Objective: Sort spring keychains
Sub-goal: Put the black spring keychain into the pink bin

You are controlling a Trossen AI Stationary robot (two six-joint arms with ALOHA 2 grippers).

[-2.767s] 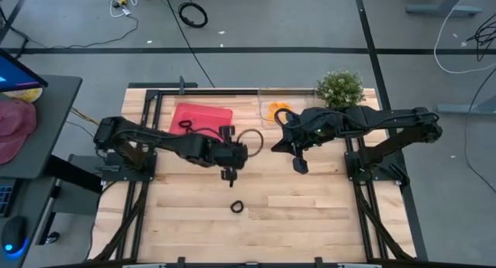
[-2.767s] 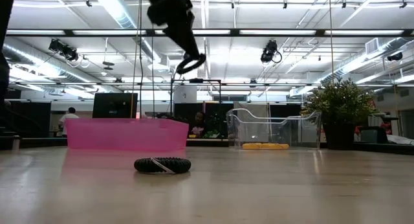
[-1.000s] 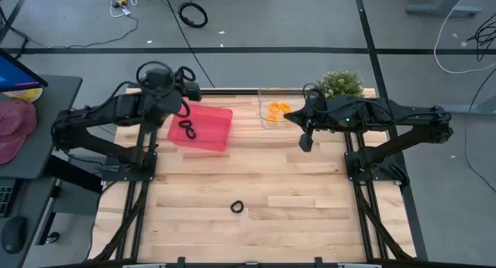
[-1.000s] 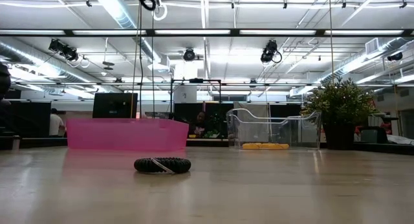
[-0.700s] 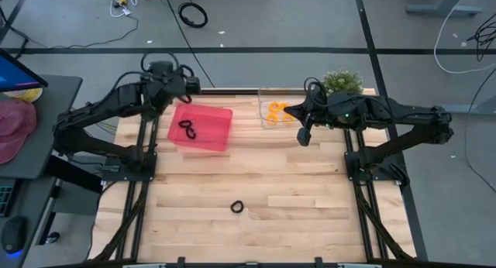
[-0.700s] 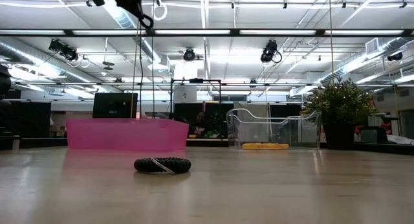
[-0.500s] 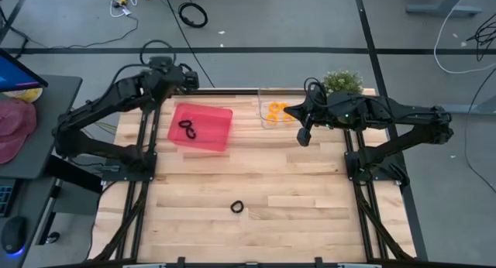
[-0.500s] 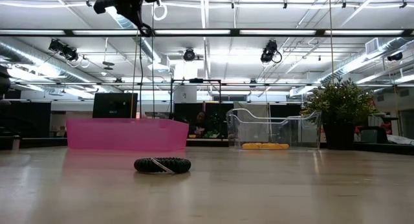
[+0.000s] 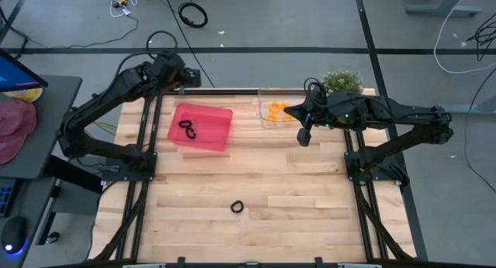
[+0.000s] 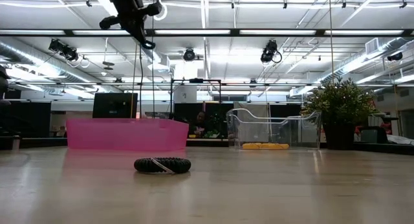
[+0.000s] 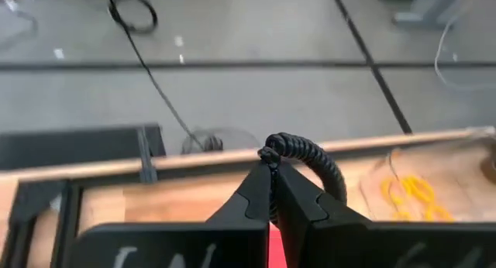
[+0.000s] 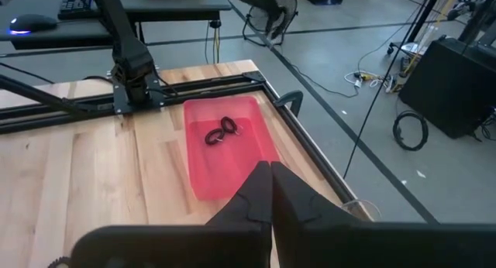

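My left gripper (image 9: 184, 73) is raised high over the table's far left edge, past the pink tray (image 9: 203, 128), and is shut on a black spring keychain (image 11: 310, 156). In the low view, the left gripper (image 10: 143, 39) shows near the top. Two black keychains (image 9: 187, 128) lie in the pink tray. Orange keychains (image 9: 276, 110) lie in the clear bin (image 9: 267, 113). One black keychain (image 9: 237, 207) lies flat on the table, seen also in the low view (image 10: 162, 165). My right gripper (image 9: 303, 136) hangs shut and empty beside the clear bin. My left gripper pinches the black keychain by one end of its coil (image 11: 270, 153) between the two fingertips. The fingers slant down toward the table's far side. The rest of the coil (image 11: 325, 169) arcs out past the fingertips, lifted clear of the table.
A potted plant (image 9: 341, 87) stands at the far right corner to the right of the clear bin. Black frame rails (image 9: 147, 136) run along both sides of the table. The wooden table top (image 9: 256, 175) lies bare between the bins and the single black keychain.
My left gripper, shut on the black keychain, has travelled from above the middle of the table, right of the pink tray, toward the table's far left edge, rising higher. The keychains in the tray and on the table have stayed where they were.
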